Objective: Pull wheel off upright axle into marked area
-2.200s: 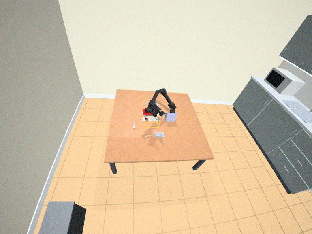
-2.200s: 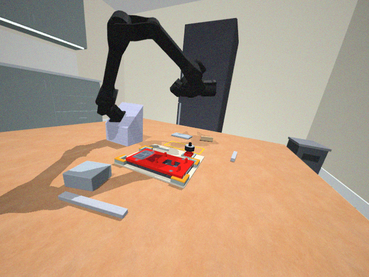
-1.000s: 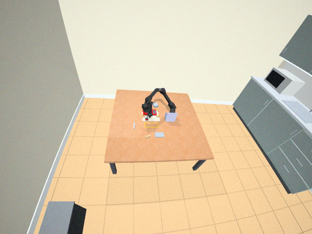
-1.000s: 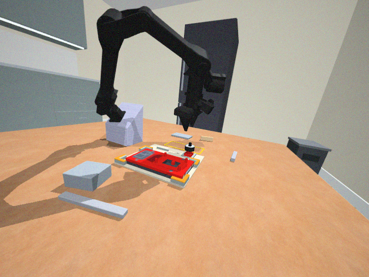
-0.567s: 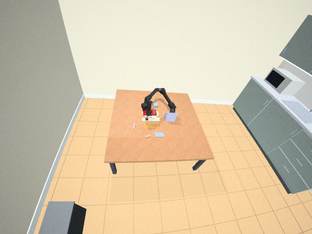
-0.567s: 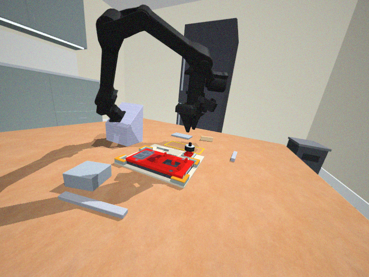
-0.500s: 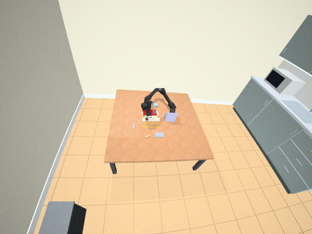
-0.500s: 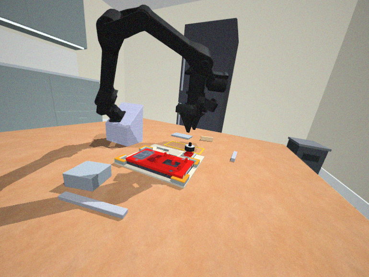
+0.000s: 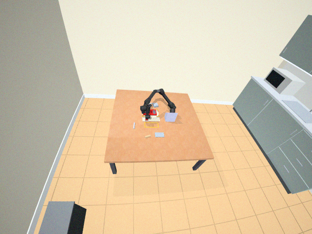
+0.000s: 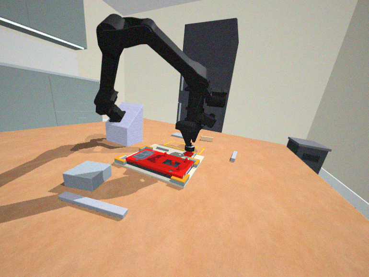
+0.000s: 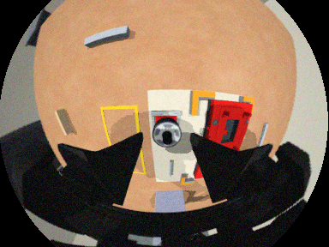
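From overhead, the arm arches across the wooden table and plants its gripper over the near end of the red fixture; the wheel itself is too small to pick out here, but the yellow marked area lies just past the fingers toward the table's front edge, a short carry by my reckoning. Grey blocks and a tan scrap lie beyond it, tiled floor and kitchen cabinets all round. Now the side view: the gripper points straight down, tips right at the top of the black wheel, which sits upright on its red mount at the corner of the cream base plate, that vertical approach suits a straight lift off the axle. The yellow outline shows just behind the fingers, a lilac wedge block stands well off to their side. And the wrist view settles it: the two dark fingers stand spread, partly open, with the wheel framed in the gap ahead of them and touching neither. Nothing gripped yet, the wheel is on its axle, and the marked area sits just beyond the one finger.
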You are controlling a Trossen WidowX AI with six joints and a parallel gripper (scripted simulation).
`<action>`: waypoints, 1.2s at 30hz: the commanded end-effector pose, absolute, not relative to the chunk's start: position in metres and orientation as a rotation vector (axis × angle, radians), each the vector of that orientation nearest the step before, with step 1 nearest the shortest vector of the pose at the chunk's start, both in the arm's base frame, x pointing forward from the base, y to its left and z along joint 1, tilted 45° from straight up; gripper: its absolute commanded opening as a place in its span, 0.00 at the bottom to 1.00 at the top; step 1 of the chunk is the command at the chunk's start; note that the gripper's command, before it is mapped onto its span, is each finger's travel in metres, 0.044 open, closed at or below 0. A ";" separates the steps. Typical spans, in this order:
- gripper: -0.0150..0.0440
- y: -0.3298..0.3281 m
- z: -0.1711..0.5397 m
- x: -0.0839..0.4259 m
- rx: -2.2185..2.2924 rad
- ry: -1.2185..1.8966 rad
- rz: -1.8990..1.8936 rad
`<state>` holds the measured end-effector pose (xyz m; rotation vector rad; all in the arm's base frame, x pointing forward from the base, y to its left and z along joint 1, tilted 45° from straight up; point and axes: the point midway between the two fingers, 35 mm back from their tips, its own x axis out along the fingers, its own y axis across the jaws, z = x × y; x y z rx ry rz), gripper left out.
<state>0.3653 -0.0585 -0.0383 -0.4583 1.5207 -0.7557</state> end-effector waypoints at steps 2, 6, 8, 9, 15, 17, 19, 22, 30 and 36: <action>0.76 -0.071 -0.051 0.360 -0.470 1.523 -0.758; 0.67 -0.069 -0.050 0.360 -0.461 1.533 -0.761; 0.58 -0.069 -0.050 0.360 -0.461 1.533 -0.761; 0.57 -0.069 -0.050 0.360 -0.461 1.533 -0.761; 0.51 -0.069 -0.050 0.360 -0.461 1.533 -0.761; 0.45 -0.069 -0.050 0.360 -0.461 1.533 -0.761; 0.36 -0.069 -0.049 0.360 -0.461 1.533 -0.761; 0.25 -0.068 -0.049 0.360 -0.461 1.533 -0.760; 0.25 -0.066 -0.047 0.361 -0.461 1.532 -0.760; 0.25 -0.065 -0.046 0.361 -0.462 1.531 -0.760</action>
